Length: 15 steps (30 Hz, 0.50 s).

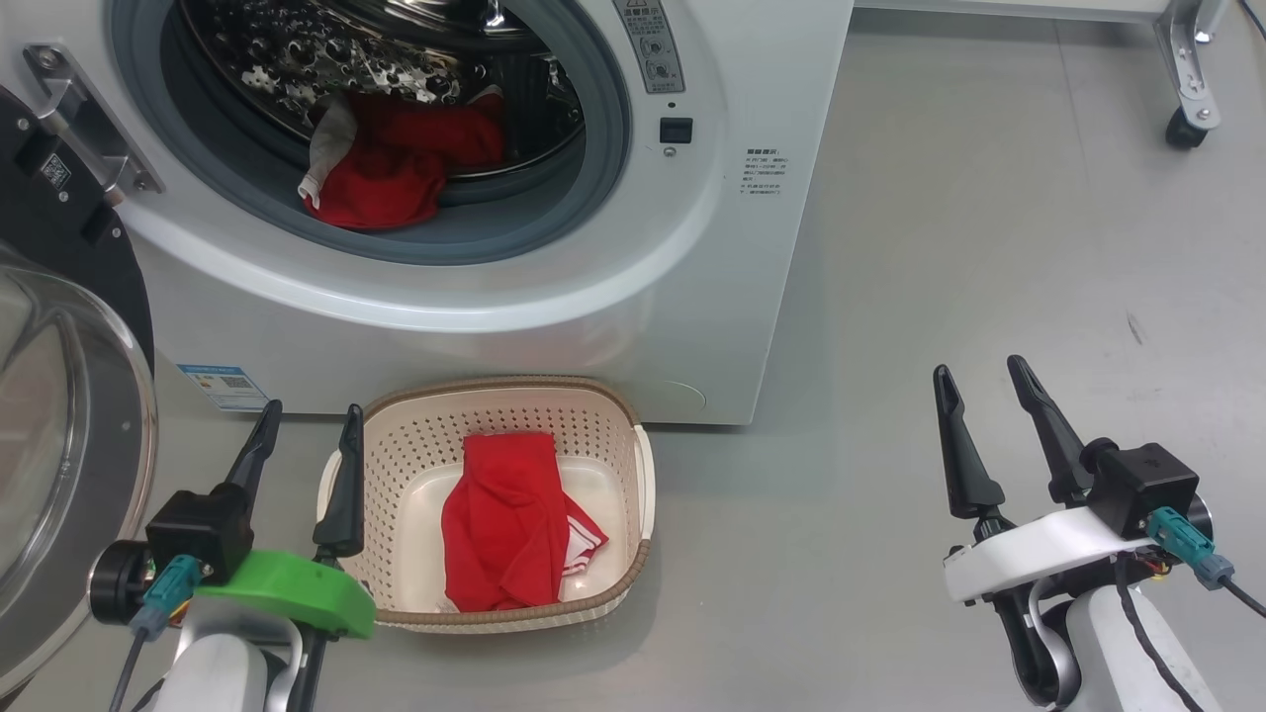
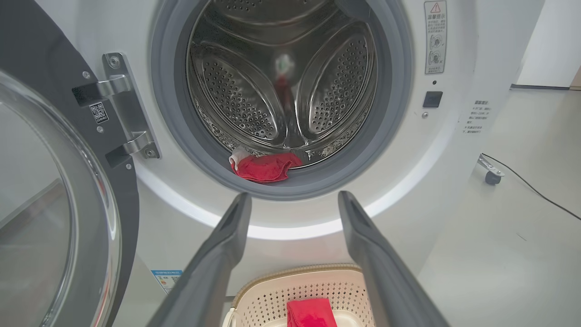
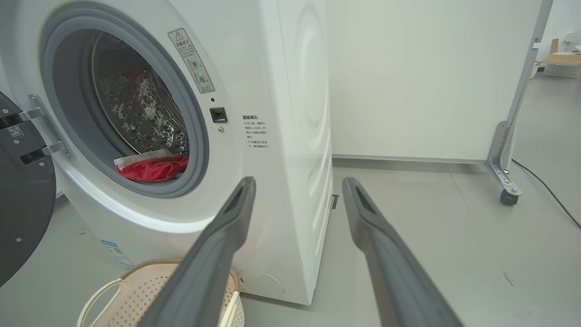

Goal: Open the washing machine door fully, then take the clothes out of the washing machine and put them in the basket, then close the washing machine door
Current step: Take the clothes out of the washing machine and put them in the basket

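The white washing machine (image 1: 692, 247) stands with its round black door (image 1: 59, 415) swung wide to the left. Red clothes (image 1: 396, 163) lie at the drum's front lip, also visible as clothes (image 2: 265, 167) and clothes (image 3: 152, 167). Another red garment (image 1: 509, 519) lies in the cream basket (image 1: 633, 425) on the floor before the machine. My left gripper (image 1: 312, 420) is open and empty just left of the basket's rim; its own view looks over the basket (image 2: 272, 290) toward the drum. My right gripper (image 1: 984, 376) is open and empty over bare floor to the right.
A white partition on a metal foot with a castor (image 1: 1187, 124) stands at the back right, and a black cable (image 3: 549, 190) runs across the floor there. Grey floor (image 1: 989, 247) stretches to the machine's right. The door hinge (image 2: 120, 109) sits on the opening's left side.
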### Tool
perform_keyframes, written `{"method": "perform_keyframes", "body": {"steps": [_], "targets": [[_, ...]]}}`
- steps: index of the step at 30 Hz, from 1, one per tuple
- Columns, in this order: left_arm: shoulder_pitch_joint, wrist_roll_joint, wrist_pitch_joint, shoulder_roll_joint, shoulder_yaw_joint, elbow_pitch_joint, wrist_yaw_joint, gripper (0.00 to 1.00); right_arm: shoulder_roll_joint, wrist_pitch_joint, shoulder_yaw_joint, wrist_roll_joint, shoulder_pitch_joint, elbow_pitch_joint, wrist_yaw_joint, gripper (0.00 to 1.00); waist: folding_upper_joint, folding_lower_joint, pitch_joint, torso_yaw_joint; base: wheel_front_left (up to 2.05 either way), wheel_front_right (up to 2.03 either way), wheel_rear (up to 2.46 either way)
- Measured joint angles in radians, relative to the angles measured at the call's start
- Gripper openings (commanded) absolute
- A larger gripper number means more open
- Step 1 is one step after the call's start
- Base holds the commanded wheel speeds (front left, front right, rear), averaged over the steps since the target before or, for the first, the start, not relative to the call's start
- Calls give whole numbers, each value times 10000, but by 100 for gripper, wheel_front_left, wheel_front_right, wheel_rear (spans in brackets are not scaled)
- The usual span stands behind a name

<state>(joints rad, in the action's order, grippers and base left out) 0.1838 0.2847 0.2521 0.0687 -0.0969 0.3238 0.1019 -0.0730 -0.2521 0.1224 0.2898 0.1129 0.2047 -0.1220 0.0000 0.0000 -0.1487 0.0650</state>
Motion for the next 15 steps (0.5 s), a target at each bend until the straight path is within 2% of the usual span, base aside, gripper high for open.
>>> {"method": "perform_keyframes", "body": {"steps": [15], "targets": [[-145,-46,0,-4,-58,-186,-4,100,-13,0,82,0,-2,-33,0,100,0,0,-111,-27,0,0,0]]}}
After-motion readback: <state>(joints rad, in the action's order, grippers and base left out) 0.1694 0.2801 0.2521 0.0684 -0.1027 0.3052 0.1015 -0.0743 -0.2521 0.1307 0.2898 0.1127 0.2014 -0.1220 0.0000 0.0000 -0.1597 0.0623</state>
